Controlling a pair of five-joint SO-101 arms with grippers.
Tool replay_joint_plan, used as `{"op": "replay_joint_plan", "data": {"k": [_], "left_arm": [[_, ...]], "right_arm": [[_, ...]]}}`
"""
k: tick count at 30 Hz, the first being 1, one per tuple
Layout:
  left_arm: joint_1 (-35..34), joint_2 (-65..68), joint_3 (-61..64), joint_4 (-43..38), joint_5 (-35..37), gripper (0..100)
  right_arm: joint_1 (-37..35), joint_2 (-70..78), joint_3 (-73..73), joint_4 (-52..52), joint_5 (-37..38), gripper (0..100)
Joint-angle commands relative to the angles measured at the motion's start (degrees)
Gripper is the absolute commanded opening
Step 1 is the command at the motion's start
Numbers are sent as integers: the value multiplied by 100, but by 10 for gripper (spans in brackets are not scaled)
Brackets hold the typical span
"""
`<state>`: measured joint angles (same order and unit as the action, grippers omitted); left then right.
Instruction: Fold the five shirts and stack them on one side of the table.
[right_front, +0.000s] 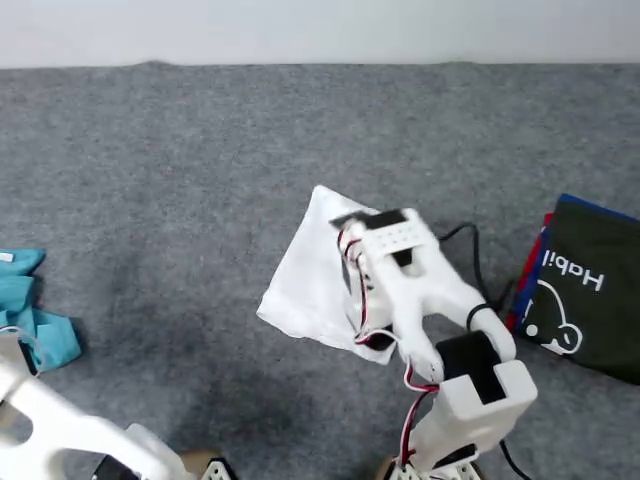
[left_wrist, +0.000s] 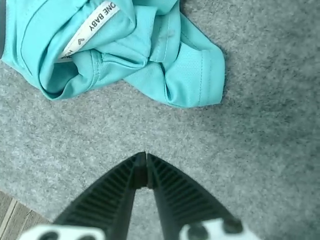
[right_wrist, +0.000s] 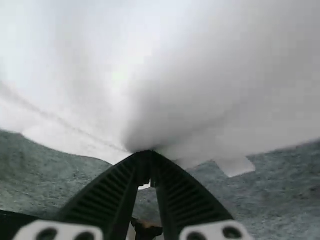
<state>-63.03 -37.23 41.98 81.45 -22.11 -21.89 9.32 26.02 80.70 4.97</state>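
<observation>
The right gripper has its black jaws pressed tight together w/ a bit of the soft white cloth shirt pinched at the tips, so it's holding that shirt. From up high, the white cloth shirt sits approx in the middle of the fuzzy grey table cover, partly under the right arm. It looks folded small, & its long side runs roughly from the near edge to the far edge.

The pile of folded dark shirts, a black one w/ white print on top, lies off to the right at the table's edge, well apart from the white one. The next move is prob to finish laying the white shirt's fold down where it is & let go. The right arm is the nearer one for this.

The left gripper is closed w/ nothing in it, over bare grey cover near the crumpled teal cloth shirt at the table's left edge. That one isn't folded yet, & the left arm is nearer to it
</observation>
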Motion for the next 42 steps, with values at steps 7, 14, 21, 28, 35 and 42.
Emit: {"op": "replay_joint_plan", "data": {"k": [7, 14, 21, 28, 35, 42], "left_arm": [[44, -123, -180, 62, -18, 6], [44, -114, -180, 44, -18, 6], [44, -97, -180, 26, -18, 6], [44, -88, -171, -35, -18, 7], [44, -105, 198, -273, -18, 7], [44, -114, 242, -431, -18, 7]], "right_arm": [[-198, -312, -598, 330, -53, 9], [-189, -312, -2022, 1147, -62, 10], [-101, -268, -2804, 1376, -62, 13], [119, -251, -2848, 602, -651, 116], [154, -101, -2848, 4, -3569, 277], [171, 637, -2884, -523, -4325, 385]]}}
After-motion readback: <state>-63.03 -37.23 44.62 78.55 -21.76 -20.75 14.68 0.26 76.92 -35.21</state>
